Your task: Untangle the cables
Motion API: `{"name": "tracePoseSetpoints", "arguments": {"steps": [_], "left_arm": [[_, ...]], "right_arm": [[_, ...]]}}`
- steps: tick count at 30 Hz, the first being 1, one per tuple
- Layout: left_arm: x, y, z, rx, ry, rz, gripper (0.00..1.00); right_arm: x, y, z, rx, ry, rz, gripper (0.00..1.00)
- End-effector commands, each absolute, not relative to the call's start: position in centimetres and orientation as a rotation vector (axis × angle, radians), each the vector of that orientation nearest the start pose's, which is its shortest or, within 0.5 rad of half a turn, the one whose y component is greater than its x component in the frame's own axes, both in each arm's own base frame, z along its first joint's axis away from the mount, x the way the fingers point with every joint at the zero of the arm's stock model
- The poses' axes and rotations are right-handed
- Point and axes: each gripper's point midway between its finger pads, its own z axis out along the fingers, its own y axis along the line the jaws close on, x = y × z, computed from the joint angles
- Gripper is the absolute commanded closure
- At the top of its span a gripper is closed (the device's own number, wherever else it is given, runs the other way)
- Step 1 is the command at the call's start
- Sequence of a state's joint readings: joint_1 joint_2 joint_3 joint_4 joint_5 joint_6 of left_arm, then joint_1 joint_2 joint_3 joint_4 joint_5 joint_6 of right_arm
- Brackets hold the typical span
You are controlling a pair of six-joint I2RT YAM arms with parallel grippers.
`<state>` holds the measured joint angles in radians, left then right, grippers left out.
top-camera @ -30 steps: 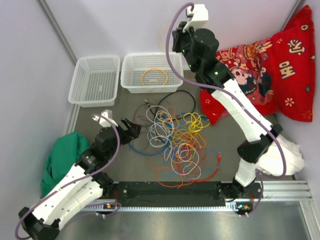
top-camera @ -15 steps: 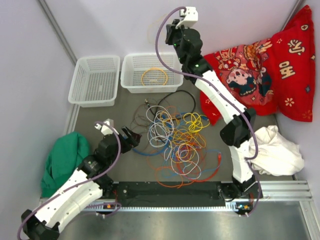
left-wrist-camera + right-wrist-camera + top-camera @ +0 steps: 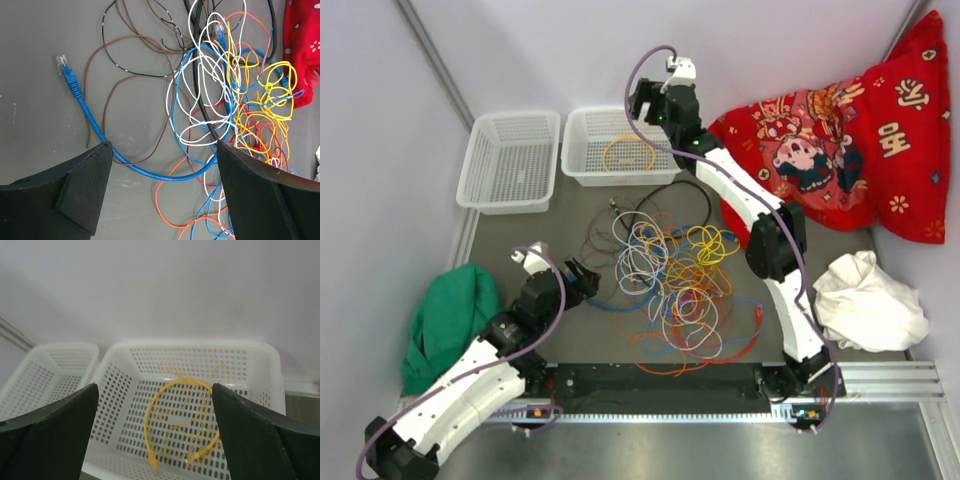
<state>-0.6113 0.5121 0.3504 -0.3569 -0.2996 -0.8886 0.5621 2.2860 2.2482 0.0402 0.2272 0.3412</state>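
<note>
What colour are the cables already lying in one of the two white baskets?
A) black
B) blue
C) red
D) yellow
D: the right wrist view shows two yellow cables in the nearer white basket, apart from the tangle on the table.

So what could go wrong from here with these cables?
1. The blue cable under the open left gripper runs on into the tangle. Pulling it may drag or tighten the whole pile.
2. A brown wire lies close beside it, so the jaws might close on both.
3. The right gripper hangs open over the yellow cables in the basket. Dipping lower could snag them.
</note>
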Motion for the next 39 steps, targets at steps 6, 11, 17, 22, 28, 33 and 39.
{"name": "tracePoseSetpoints", "arguments": {"steps": [6, 11, 17, 22, 28, 33, 39], "left_arm": [[21.7, -13.9, 13.3, -0.446, 2.029, -0.707, 0.12], [21.0, -15.1, 13.8, -0.433, 2.050, -0.799, 0.14], [20.5, -15.9, 14.1, -0.433, 2.062, -0.863, 0.16], [20.1, -16.6, 14.4, -0.420, 2.079, -0.903, 0.17], [19.7, -16.5, 14.6, -0.442, 2.072, -0.935, 0.18], [19.3, -16.0, 14.4, -0.469, 2.067, -0.930, 0.18], [19.1, -15.4, 14.7, -0.476, 2.059, -0.911, 0.18]], "right_arm": [[50.4, 30.9, 40.6, 0.015, 1.554, 0.590, 0.01], [42.4, 28.0, 32.9, 0.011, 1.760, 0.605, 0.02], [32.9, 22.5, 19.5, 0.090, 2.088, 0.516, 0.07], [27.9, 20.5, 13.1, 0.141, 2.205, 0.537, 0.11], [26.8, 19.6, 9.8, 0.144, 2.258, 0.489, 0.13], [28.0, 20.2, 6.9, 0.109, 2.352, 0.385, 0.14], [30.2, 22.0, 6.6, 0.089, 2.318, 0.414, 0.29]]}}
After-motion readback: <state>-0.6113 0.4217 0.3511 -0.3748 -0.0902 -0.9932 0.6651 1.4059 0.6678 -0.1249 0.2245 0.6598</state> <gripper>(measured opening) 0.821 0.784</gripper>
